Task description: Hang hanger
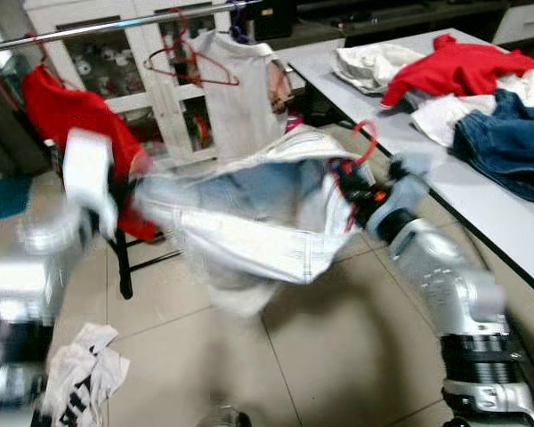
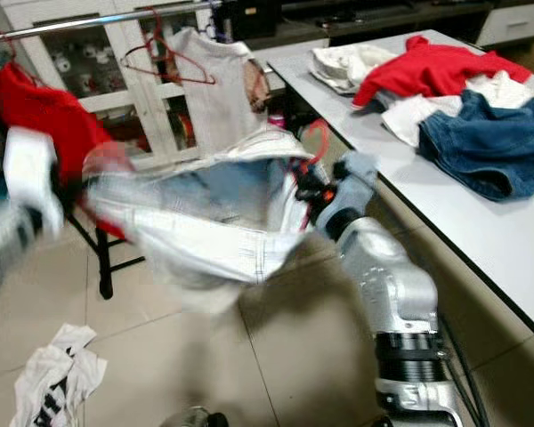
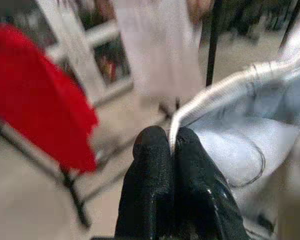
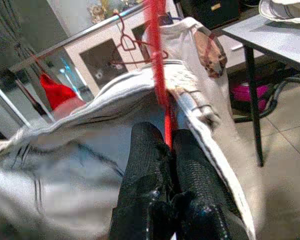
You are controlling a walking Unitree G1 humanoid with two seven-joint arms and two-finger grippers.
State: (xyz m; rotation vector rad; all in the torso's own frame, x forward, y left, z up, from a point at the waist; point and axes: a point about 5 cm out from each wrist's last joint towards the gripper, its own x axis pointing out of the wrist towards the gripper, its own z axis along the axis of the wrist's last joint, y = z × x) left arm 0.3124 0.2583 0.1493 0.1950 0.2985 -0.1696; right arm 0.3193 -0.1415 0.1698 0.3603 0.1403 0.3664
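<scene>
A pale, white-and-light-blue garment [image 1: 249, 222] is stretched between my two grippers in front of me, blurred by motion. It hangs on a red hanger whose hook [image 1: 367, 133] sticks up at its right end. My right gripper [image 4: 162, 132] is shut on the red hanger's wire neck [image 4: 157, 75], just below the hook. My left gripper [image 3: 171, 135] is shut on the garment's thick white hem [image 3: 215, 90] at its left end. The silver clothes rail [image 1: 116, 25] runs across the back, above and beyond the garment.
On the rail hang a red garment [image 1: 71, 111], a bare red hanger [image 1: 191, 67] and a white shirt [image 1: 236, 80]. Behind stands a white glass-door cabinet [image 1: 160, 98]. A grey table [image 1: 507, 222] on the right carries a red top [image 1: 463, 67] and jeans [image 1: 507, 142]. A white T-shirt [image 1: 84, 369] lies on the tiled floor.
</scene>
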